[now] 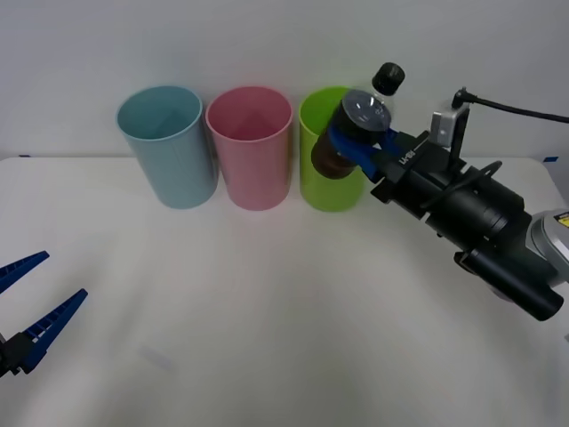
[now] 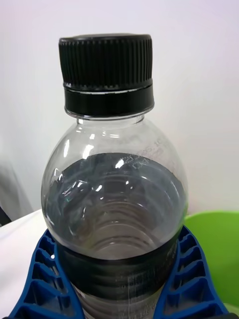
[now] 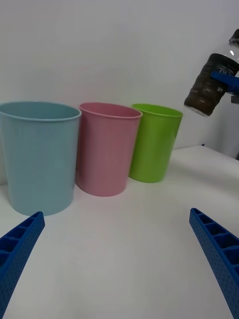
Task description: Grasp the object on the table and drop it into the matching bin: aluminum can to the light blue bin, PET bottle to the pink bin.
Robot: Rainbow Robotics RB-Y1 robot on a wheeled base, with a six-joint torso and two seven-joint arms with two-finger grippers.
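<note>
Right hand is pinching the bottle up in the air over the green bin, so the grab's done but it needs to get over to the pink bin, while the left hand sits spread well above the tabletop.

Arm and gripper pose, both arms.

Right arm: extended forward and inward from the right side of the front view, wrist raised well above the table. Right gripper: blue ribbed fingers closed against both sides of the PET bottle, clamping its middle across the dark label band. The bottle is carried clear of the table, tilted, cap uppermost and leaning back toward the wrist. Left arm: low at the left edge of the front view, well clear of the table surface. Left gripper: fingers spread wide apart, nothing between them, tips directed forward.
</note>
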